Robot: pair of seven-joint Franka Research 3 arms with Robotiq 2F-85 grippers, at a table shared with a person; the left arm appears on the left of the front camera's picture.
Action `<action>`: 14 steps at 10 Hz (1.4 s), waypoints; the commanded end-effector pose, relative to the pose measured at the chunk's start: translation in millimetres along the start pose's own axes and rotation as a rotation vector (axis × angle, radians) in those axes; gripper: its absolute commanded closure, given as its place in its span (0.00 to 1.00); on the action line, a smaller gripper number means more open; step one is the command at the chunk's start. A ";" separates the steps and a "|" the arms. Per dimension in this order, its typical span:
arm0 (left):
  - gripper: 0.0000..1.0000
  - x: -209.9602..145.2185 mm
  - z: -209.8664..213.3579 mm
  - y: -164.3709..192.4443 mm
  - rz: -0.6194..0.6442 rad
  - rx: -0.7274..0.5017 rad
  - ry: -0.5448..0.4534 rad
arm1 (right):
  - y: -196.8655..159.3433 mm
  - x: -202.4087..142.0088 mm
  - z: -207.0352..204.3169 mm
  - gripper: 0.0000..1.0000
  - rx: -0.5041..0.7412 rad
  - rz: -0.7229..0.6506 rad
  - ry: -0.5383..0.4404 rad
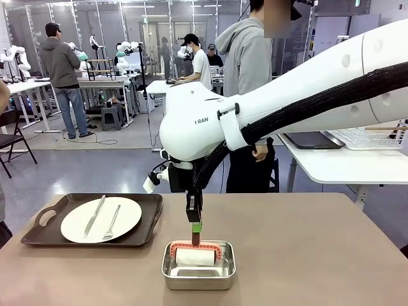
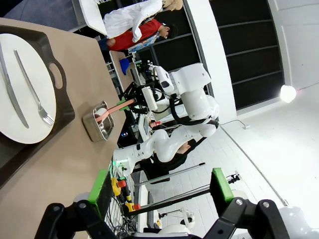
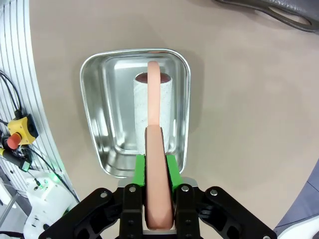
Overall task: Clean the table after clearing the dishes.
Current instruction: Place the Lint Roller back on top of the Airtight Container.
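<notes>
Across a busy lab, a tan table is shown from the front, with a person standing at its far side. One tray is seen at the table's left, bearing a plate, knife and fork, so the clearing is judged unfinished. A roller is seen lying in a steel pan at the near middle. Its handle is pinched by the right gripper, whose arm has been reached in from the right. No wiping is judged to have begun. On the arm the letters "FRAN" can be read; the rest of the word is hidden.

From the left wrist, the left gripper is seen spread wide and holding nothing, its green pads well apart, off the table's edge. The tray and plate are seen beyond, with the pan near them. No writing can be made out.

From the right wrist, the right gripper is shown pressed together on the roller's pink handle, directly above the pan. The roller's white roll is resting inside the pan. Bare table is seen around it, and the tray's edge at the top. No label is legible.
</notes>
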State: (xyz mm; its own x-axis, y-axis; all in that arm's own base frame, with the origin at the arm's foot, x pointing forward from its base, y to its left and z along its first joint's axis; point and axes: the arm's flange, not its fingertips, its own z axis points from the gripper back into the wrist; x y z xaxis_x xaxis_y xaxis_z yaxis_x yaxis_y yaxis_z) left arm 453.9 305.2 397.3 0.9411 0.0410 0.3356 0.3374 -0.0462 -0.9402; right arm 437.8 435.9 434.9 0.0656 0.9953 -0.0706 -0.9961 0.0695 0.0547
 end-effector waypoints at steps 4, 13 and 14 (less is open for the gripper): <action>0.00 -5.2 -1.5 -3.9 -0.015 0.012 -0.005 | -22.7 -11.8 -27.5 0.79 -0.074 0.045 0.002; 0.00 -5.2 -1.5 -3.9 -0.015 0.012 -0.005 | -57.1 -21.4 -46.5 0.79 -0.031 0.071 -0.029; 0.00 -5.2 -1.5 -3.9 -0.015 0.012 -0.005 | -56.2 -23.1 -43.2 0.79 -0.036 0.070 -0.027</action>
State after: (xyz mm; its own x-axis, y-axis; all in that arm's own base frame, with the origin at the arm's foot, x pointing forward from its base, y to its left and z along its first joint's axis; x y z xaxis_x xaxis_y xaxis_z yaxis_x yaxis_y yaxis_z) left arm 453.9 305.2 397.3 0.9411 0.0410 0.3356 0.3373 -0.0462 -0.9402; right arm 469.7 419.8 413.9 0.0107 0.9993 -0.0358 -0.9963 0.0137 0.0854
